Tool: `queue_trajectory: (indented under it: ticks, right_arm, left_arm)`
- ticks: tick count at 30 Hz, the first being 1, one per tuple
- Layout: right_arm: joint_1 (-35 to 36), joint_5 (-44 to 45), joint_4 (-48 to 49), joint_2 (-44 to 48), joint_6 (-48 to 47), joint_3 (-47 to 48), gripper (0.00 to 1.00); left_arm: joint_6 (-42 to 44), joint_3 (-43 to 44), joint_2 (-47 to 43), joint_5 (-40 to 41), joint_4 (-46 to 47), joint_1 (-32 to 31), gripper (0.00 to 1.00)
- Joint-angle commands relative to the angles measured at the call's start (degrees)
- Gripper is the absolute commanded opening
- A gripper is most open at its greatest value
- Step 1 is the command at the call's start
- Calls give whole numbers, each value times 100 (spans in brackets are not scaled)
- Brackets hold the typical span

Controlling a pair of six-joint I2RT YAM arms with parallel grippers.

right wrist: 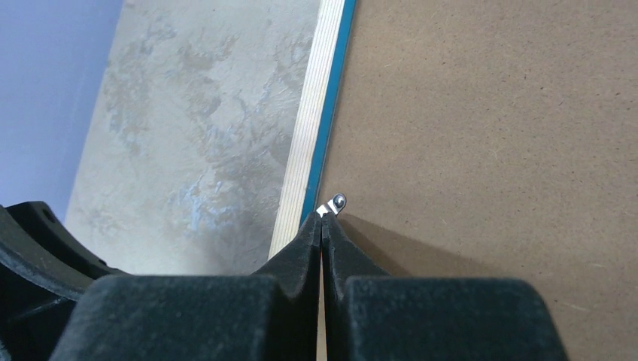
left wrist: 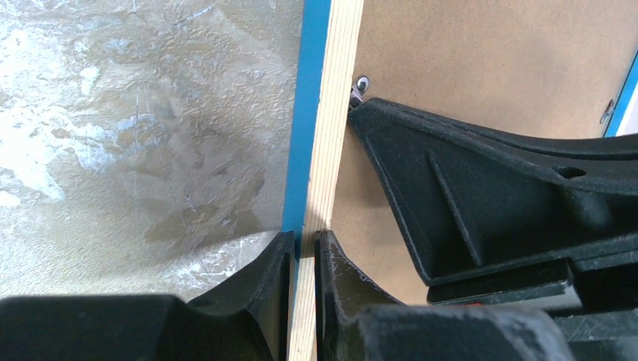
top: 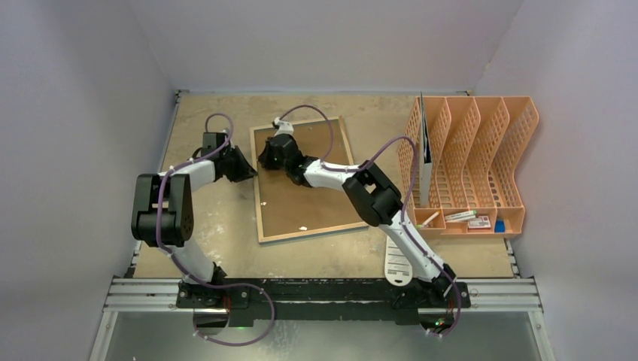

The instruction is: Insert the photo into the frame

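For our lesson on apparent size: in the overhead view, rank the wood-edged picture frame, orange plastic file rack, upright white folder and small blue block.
Largest: orange plastic file rack and wood-edged picture frame look similar; the taller rack is nearer the camera, so unranked.
Then: upright white folder.
Smallest: small blue block.

On counter (top: 338, 259): frame (top: 256, 195), flat at centre (back side up). Inside frame: backing board (top: 308, 199). Right of frame, apart from it: file rack (top: 481, 150); a flat upright sheet (top: 425, 162) in the slot nearest frame.
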State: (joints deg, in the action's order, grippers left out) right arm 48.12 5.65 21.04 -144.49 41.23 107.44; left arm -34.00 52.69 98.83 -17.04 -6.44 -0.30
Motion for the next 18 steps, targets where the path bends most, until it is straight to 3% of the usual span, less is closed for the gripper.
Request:
queue_trajectory:
  ticks: [1,7,12,18]
  right_arm:
    - [141,996,-932,-96,-650,182,0]
    - [27,595,-844,925,-607,-714,0]
    - [-136,208,-1051,1846,-61,-1244,21]
    - [-188,-78,-1261,1825,311,-1085,33]
  left_arm:
    - [-102,-270,335,201,-274,-222,9]
    - [-338,-672,177,-97,-164,-338,7]
    - [-742,-1373,-174,-418,183,-495,4]
    - [-955,-1944,-507,-480,381,-604,2]
